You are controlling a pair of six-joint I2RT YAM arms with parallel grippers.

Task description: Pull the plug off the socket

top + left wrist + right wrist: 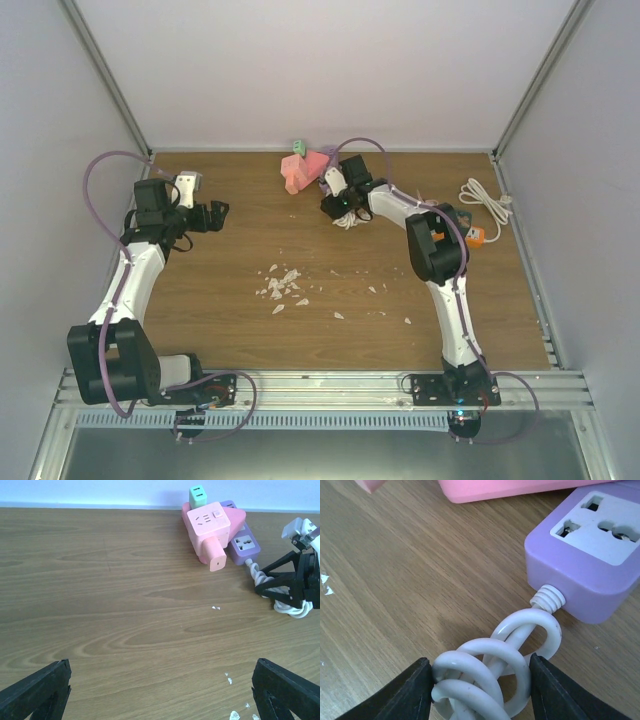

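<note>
Clearly socket [207,522] short, salmon-pink, rectangular, beside purple strip [244,545].

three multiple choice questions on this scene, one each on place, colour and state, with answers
1. Where is the coiled white cord? A) between the right gripper's fingers B) off the table C) atop the green plug
2. What colour is the power strip that this cord enters? A) green B) black C) purple
3. How is the left gripper? A) shut on the cord B) open, holding nothing C) shut on a plug
Answers: 1 A, a black finger flanks each side of the coil; 2 C, the cord runs into the purple body; 3 B, its fingers stand wide apart with nothing between.
</note>
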